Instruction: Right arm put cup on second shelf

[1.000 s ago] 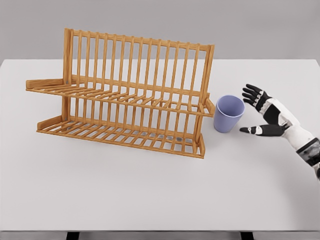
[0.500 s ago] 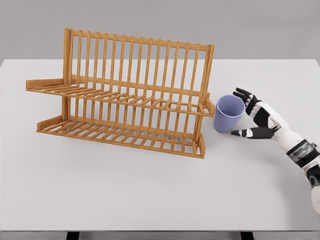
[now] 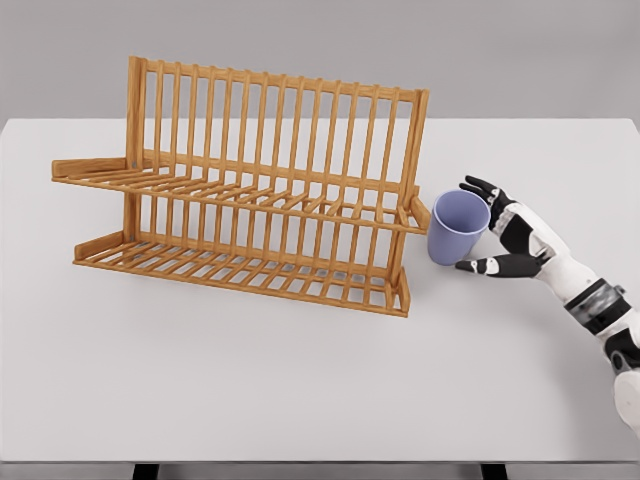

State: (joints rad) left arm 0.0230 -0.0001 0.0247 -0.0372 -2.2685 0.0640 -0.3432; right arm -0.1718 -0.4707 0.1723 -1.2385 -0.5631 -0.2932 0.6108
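The right robot hand (image 3: 492, 230) has slid in over the last second and now cups the lilac cup (image 3: 456, 227), fingers spread around it, not yet clenched. The cup stands on the desk (image 3: 300, 380), the rack (image 3: 250, 190) just beyond it; a grasp looks imminent.

A white table (image 3: 300, 380) carries a two-tier wooden dish rack (image 3: 250, 190) toward its back left, with a lavender cup (image 3: 456, 228) standing upright just beside the rack's right end.
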